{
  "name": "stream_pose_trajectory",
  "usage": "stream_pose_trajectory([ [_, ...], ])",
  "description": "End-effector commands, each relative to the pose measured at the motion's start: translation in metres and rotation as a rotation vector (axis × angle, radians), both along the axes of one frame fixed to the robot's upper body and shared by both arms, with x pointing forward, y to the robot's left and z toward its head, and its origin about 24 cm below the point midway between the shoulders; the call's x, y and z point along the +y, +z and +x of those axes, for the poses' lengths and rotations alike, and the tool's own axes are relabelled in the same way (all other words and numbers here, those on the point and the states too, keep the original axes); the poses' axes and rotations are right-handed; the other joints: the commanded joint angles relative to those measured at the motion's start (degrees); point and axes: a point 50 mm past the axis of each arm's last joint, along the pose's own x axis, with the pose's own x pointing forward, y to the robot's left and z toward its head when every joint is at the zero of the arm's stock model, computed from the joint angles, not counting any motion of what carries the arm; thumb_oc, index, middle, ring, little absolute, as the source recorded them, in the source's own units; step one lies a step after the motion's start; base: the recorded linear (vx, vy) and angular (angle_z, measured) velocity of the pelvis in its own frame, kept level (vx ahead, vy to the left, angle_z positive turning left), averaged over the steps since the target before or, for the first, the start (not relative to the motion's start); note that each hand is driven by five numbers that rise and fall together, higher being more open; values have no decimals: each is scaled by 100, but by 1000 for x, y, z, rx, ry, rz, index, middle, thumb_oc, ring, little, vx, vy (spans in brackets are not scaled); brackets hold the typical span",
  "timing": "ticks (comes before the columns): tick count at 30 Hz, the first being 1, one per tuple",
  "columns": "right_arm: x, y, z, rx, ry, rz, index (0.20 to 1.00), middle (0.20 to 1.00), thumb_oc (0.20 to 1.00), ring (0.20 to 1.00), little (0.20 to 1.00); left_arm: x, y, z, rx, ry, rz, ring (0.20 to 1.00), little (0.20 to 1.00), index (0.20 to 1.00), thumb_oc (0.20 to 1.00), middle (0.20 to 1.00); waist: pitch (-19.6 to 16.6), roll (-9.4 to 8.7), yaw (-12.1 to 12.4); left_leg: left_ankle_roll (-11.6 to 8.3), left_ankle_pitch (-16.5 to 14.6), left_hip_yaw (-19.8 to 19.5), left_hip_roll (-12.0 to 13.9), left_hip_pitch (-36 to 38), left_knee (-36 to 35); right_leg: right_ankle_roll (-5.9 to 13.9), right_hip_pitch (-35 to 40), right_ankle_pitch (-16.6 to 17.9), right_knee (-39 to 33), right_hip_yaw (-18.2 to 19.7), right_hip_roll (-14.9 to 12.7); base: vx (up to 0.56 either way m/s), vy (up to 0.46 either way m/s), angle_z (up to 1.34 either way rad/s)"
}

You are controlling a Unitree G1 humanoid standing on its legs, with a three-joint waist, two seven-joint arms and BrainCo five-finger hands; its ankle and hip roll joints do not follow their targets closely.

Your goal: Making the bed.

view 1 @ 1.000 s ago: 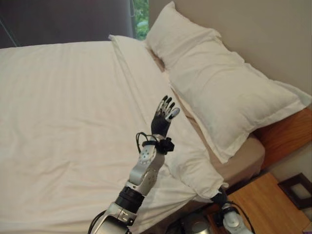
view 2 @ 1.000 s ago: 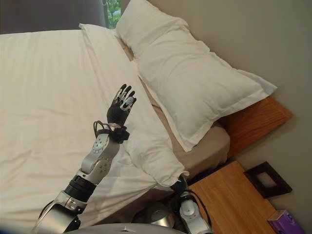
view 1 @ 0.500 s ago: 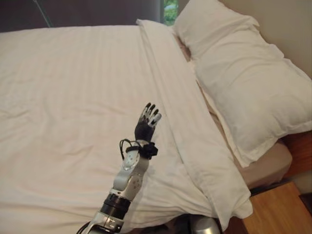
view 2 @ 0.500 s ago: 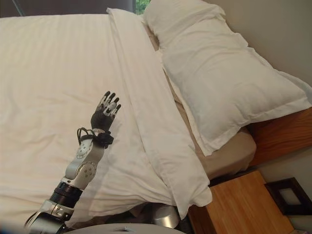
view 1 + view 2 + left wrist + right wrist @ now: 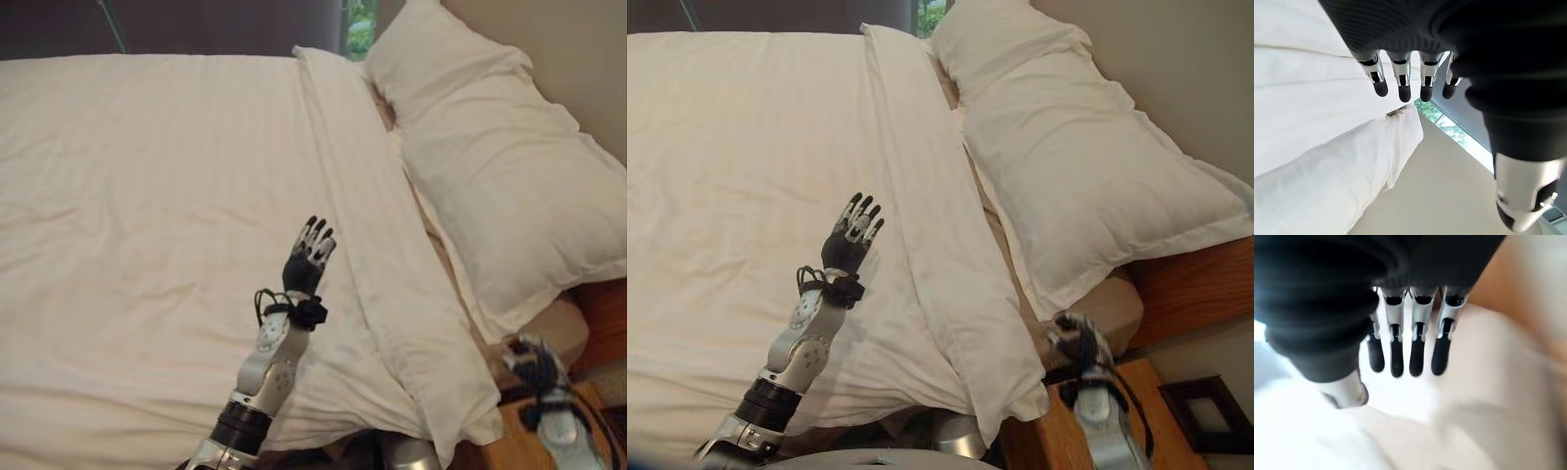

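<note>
A: Report left hand point(image 5: 306, 262).

B: Raised above the duvet point(image 5: 147, 196), fingers point(image 5: 1400, 78) straight and spread, thumb apart. Holding nothing. Not touching the cloth, as far as visible. Positioned just beside the folded duvet edge point(image 5: 377, 255), on the side away from the pillows.

A: Right hand point(image 5: 1080, 348)?

B: Located at the bed's near corner, beside the mattress point(image 5: 1112, 304), below the near pillow point(image 5: 1097, 186). Fingers point(image 5: 1418, 350) half curled in a row, thumb apart, closing. Nothing held. Pale cloth visible past the fingertips in the right wrist view; contact cannot be determined.

A: Duvet status?

B: Spread flat over the bed, lightly creased, faint stripes. Top edge turned back in a long band running from the far end of the bed to the near corner. Near corner of the band hanging over the bed's edge, close to the right hand.

A: Pillows?

B: Two, white. Near pillow lying tilted against the wall point(image 5: 1176, 78), its corner overhanging the mattress. Far pillow point(image 5: 441, 69) behind it, overlapping. Both just beside the folded band, bare mattress showing between.

A: Surroundings?

B: Wooden headboard point(image 5: 1195, 289) at the near pillow's corner. Wooden nightstand point(image 5: 1048, 441) below it. Dark picture frame point(image 5: 1210, 416) on the nightstand near the wall.
</note>
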Motion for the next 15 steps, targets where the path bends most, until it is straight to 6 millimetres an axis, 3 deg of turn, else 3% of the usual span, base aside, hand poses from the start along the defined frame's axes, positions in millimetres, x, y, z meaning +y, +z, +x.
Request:
stream_pose_trajectory([
  [1,3,22,16,-184,10,-166,200,200,200,200,200,3,16,-1,-127,-9,27,1000,1000,1000,1000,1000,-224,-117,-108,217,268,-291,200,-566,38,380,150,-390,238,-186,-406,18,13,-4],
  [2,28,45,35,-317,85,-194,200,200,200,200,200,-3,20,-4,-146,-41,0,953,953,953,953,953,-236,-72,-40,219,239,-309,199,-532,38,383,170,-434,226,-184,-397,39,22,-5],
  [3,42,54,44,-366,130,-196,200,200,200,200,200,-6,23,-6,-156,-56,-14,950,950,950,950,950,-237,-61,-4,218,242,-307,200,-521,38,383,180,-439,220,-186,-396,17,12,-8],
  [4,52,57,51,-384,163,-175,200,200,200,200,200,-8,25,-7,-166,-68,-29,1000,1000,1000,1000,1000,-255,-63,33,217,285,-299,199,-548,38,367,144,-414,219,-176,-396,15,3,-14],
  [5,68,61,58,-418,209,-81,200,200,200,200,200,-11,27,-8,-173,-84,-47,1000,1000,1000,1000,1000,-237,-53,56,221,255,-294,200,-515,38,376,169,-433,224,-169,-394,16,-1,-13],
  [7,94,60,68,-424,295,295,200,200,200,200,200,-17,29,-7,-173,-97,-86,1000,1000,1000,1000,1000,-217,-49,97,227,269,-280,193,-496,38,355,171,-439,242,-147,-396,23,-4,-11],
  [10,122,55,78,-415,433,1087,200,200,200,200,200,-24,27,-3,-149,-124,-135,1000,1000,1000,1000,1000,-206,-11,161,215,280,-286,177,-478,38,317,165,-445,250,-128,-400,48,-11,-6],
  [11,122,55,78,-416,435,1090,200,200,200,200,200,-24,27,-3,-150,-124,-134,1000,1000,1000,1000,1000,-213,-16,164,214,302,-282,176,-500,38,309,140,-430,249,-122,-399,45,-6,-1],
  [12,125,51,82,-416,428,1234,200,200,200,200,200,-25,23,-1,-134,-128,-147,1000,1000,1000,1000,1000,-203,1,180,211,275,-299,166,-472,38,312,177,-454,243,-133,-406,62,-11,3],
  [13,137,47,89,-438,430,1492,200,200,200,200,200,-31,18,4,-107,-139,-187,1000,1000,1000,1000,1000,-200,54,209,190,300,-325,158,-508,38,294,156,-447,223,-143,-422,94,-12,6],
  [15,146,46,92,-446,434,1578,200,200,200,200,200,-34,18,7,-105,-143,-200,1000,1000,1000,1000,1000,-196,87,218,180,305,-343,150,-521,38,291,151,-450,211,-145,-424,48,-13,7],
])
